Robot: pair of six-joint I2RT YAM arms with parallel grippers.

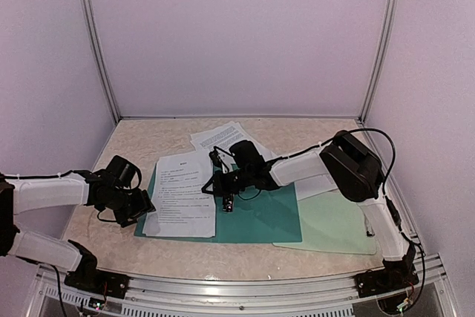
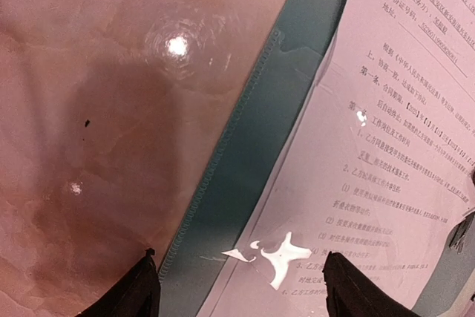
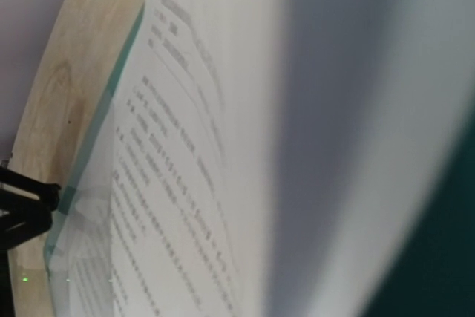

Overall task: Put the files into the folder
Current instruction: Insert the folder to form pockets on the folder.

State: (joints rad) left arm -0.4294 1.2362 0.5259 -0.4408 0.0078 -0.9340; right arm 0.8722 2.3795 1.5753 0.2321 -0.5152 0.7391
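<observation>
**One printed sheet on the folder, right fingers clenched at its edge**

The dark teal folder [image 1: 260,220] lies flat in the middle of the worktop [image 1: 148,146]. A printed sheet [image 1: 182,194] covers its left half. A strip of teal shows along the sheet's left and near sides. More printed sheets [image 1: 221,136] lie fanned on the worktop just behind the folder, partly hidden by the right arm.

The right fingers [image 1: 226,192] are over the folder's middle, at the right edge of the sheet, and they are clenched. Whether they pinch the paper itself cannot be told. From the right wrist, the sheet [image 3: 178,198] fills most of the view at a steep slant and blurs where it is closest. The teal of the folder [image 3: 441,272] shows at the lower right and the worktop [image 3: 67,94] at the left.

The left fingers [image 1: 141,204] are just beside the folder's left edge, near the sheet's near-left corner. They are spread apart and grasp nothing. From the left wrist, the two tips [image 2: 141,291] sit at the bottom of the view. The folder's ribbed edge [image 2: 237,183] and the text-covered sheet [image 2: 386,161] run beneath the gap between them, and glare glints off the surface there.

A pale mint clipboard [image 1: 338,228] lies to the right and meets the folder's right edge.
</observation>
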